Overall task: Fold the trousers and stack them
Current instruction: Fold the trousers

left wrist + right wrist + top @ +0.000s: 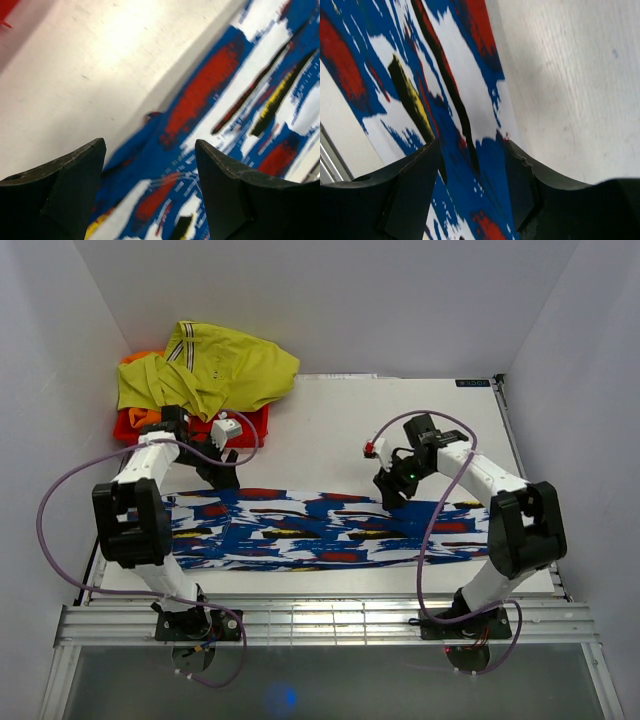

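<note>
In the far left corner of the table (330, 430): a yellow-green garment (215, 365) with dark stripes, heaped over an orange garment (140, 427). Just in front of this heap, the left gripper (222, 476), pointing down at the far edge of the trousers (320, 530), near their left end. Left fingers (60, 190) apart, with the blue and red cloth edge and some bare table visible in the gap; touching the cloth or not, cannot tell. Across the near part of the table, the trousers spread flat as one long band from left to right, separate from the heap. Further right, the right gripper (472, 150), also low at the far edge of the band, right of its middle. Right fingers (415, 190) apart too, with the cloth edge under the gap.
</note>
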`<act>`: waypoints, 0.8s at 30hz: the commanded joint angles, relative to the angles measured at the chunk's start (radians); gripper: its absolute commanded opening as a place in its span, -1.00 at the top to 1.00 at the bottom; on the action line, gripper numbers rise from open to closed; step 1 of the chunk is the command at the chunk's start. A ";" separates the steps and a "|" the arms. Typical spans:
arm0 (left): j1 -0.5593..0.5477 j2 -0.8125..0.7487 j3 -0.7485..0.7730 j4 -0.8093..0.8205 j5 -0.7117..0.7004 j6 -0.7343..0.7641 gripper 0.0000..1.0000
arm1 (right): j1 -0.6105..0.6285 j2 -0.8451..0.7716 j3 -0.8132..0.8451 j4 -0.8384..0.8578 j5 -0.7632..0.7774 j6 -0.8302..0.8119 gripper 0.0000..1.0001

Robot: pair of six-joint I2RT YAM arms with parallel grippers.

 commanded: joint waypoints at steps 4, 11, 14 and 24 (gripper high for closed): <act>-0.012 0.126 0.108 0.011 0.103 0.020 -0.62 | 0.078 0.112 0.189 0.096 -0.110 0.141 -0.20; -0.038 0.163 0.021 -0.049 0.193 0.121 -0.34 | 0.129 0.229 0.307 0.153 -0.192 0.230 -0.27; -0.053 0.149 -0.016 -0.053 0.216 0.138 0.24 | 0.153 0.278 0.353 0.166 -0.222 0.266 -0.27; -0.068 -0.136 -0.225 0.140 0.189 0.135 1.00 | 0.210 0.353 0.427 0.255 -0.298 0.390 -0.27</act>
